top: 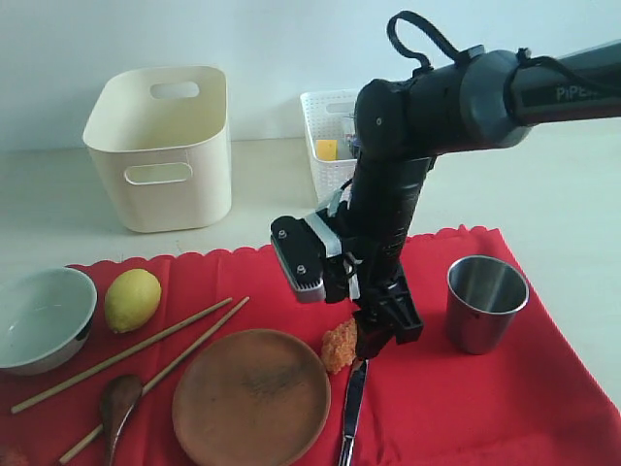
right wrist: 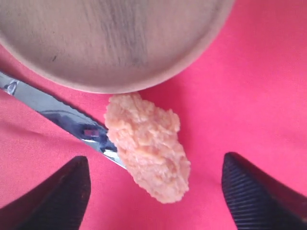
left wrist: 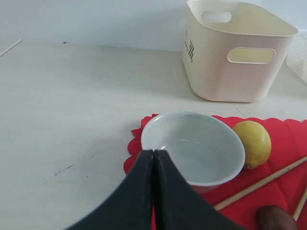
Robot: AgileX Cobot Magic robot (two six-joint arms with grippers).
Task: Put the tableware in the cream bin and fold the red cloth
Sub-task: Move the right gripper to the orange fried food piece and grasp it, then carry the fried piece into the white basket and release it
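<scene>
The red cloth (top: 466, 408) lies flat, carrying the white bowl (top: 39, 316), two chopsticks (top: 146, 348), wooden spoon (top: 118, 400), wooden plate (top: 250, 396), steel knife (top: 351, 408) and steel cup (top: 485, 301). The cream bin (top: 160, 146) stands behind on the table. My right gripper (top: 383, 335) hangs open just above the cloth, its fingers either side of an orange crumbly lump (right wrist: 148, 148) that rests partly on the knife (right wrist: 53, 112) beside the plate (right wrist: 110, 38). My left gripper (left wrist: 153, 152) is shut and empty, just before the bowl (left wrist: 192, 146); the exterior view does not show it.
A lemon (top: 132, 299) sits on the cloth between bowl and chopsticks. A white lattice basket (top: 330, 136) holding small items stands right of the cream bin (left wrist: 240, 52). The right arm (top: 408, 146) blocks the middle of the exterior view.
</scene>
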